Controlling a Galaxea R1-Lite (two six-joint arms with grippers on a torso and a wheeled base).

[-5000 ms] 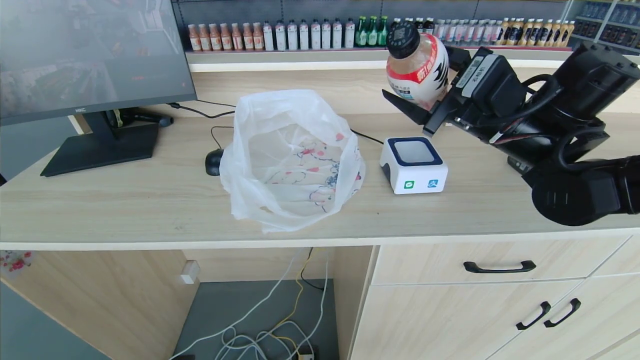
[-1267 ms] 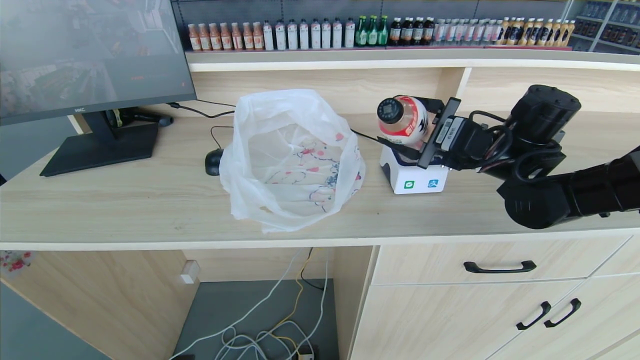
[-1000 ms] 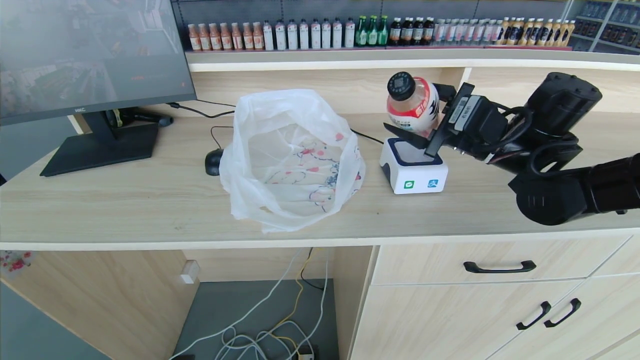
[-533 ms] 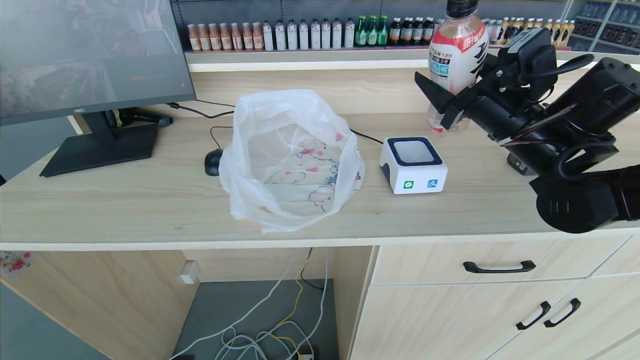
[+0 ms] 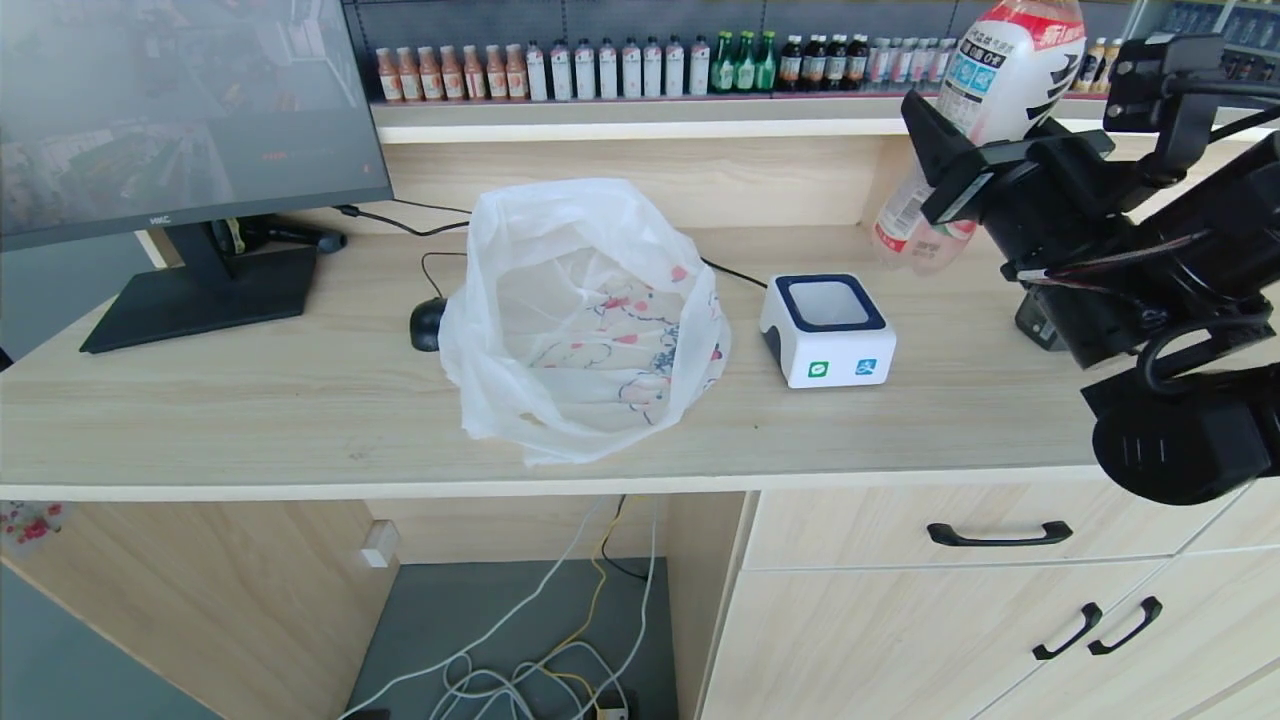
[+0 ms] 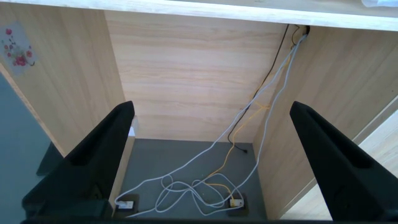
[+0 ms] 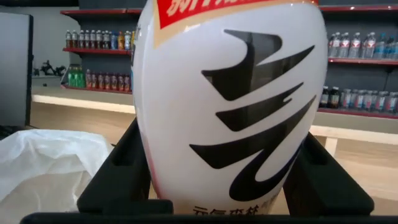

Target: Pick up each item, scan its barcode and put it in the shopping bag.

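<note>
Presently, right gripper (image 5: 990, 150): clamped on the bottle (image 5: 1010, 70) about its waist, one finger on either side; in the right wrist view I see the label squeezed between them.
bottle: held in the air and tilted, base lowest, over the far right of the counter (image 5: 250, 400); its neck runs past the top edge of the head view.
bottle to scanner (image 5: 826, 330): well apart; the bottle is above it and off to the right rear.
left gripper (image 6: 211, 165): jaws spread wide, nothing between them; it hangs below the counter top, facing the kneehole where cables (image 6: 205, 180) lie on the floor.
shopping bag (image 5: 585, 310): stands on the counter, mouth open upward, just left of the scanner, with a narrow strip of bare wood between them.
front edge: the bag's foot lies near it; the scanner sits farther back.
back edge: a raised ledge in front of a row of shelf bottles (image 5: 640, 68).
left side: mouse (image 5: 428, 322) just beside the bag; monitor (image 5: 180, 100) beyond it, well apart.
</note>
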